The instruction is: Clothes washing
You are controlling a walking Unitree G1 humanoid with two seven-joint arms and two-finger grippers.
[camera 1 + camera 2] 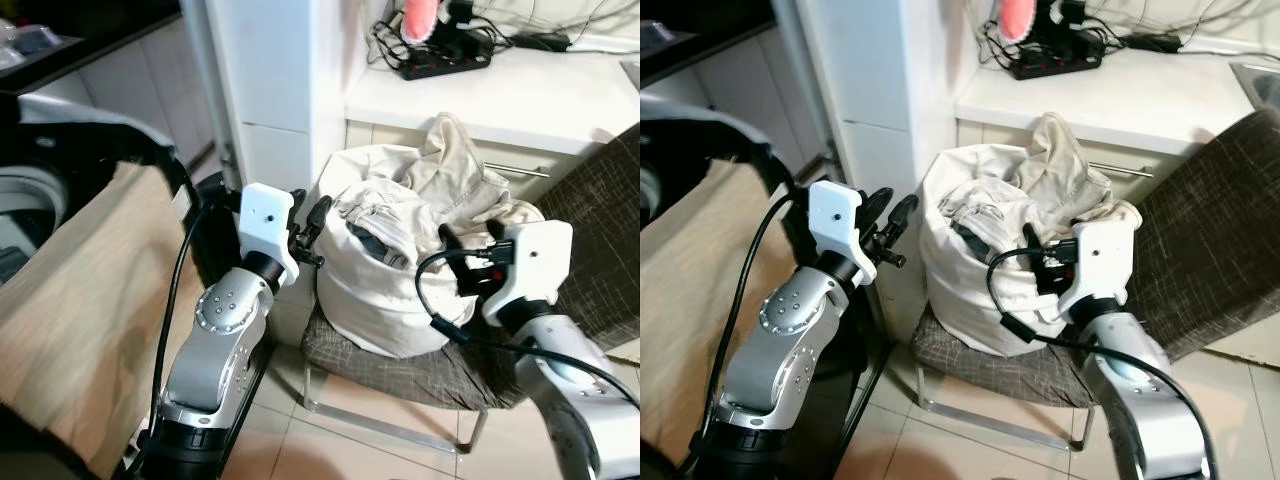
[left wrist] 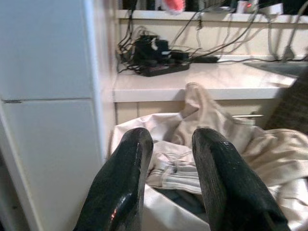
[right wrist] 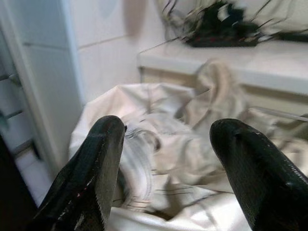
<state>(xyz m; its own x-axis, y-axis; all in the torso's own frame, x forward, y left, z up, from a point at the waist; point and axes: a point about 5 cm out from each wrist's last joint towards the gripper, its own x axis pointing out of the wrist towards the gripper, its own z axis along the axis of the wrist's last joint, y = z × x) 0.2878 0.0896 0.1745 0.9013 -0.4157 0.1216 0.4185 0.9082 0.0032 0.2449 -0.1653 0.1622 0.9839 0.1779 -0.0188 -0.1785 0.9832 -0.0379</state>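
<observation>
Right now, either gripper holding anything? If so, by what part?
Nothing is held. The left gripper and the right gripper are both open, short of the laundry bag on the chair, with nothing between their fingers.

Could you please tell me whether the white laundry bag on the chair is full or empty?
Full: the laundry bag bulges, and beige clothes heap out of its open top.

Stood on pale floor tiles (image 1: 300,440) with dark grout lines. Faced a white worktop (image 1: 520,100) over cream cabinet fronts with a metal drawer handle (image 1: 520,170). Carried a black power strip (image 1: 445,60) tangled in cables. Rose beside it a white tiled pillar (image 1: 280,90). Held a dark woven chair (image 1: 400,365) on a metal frame.
</observation>
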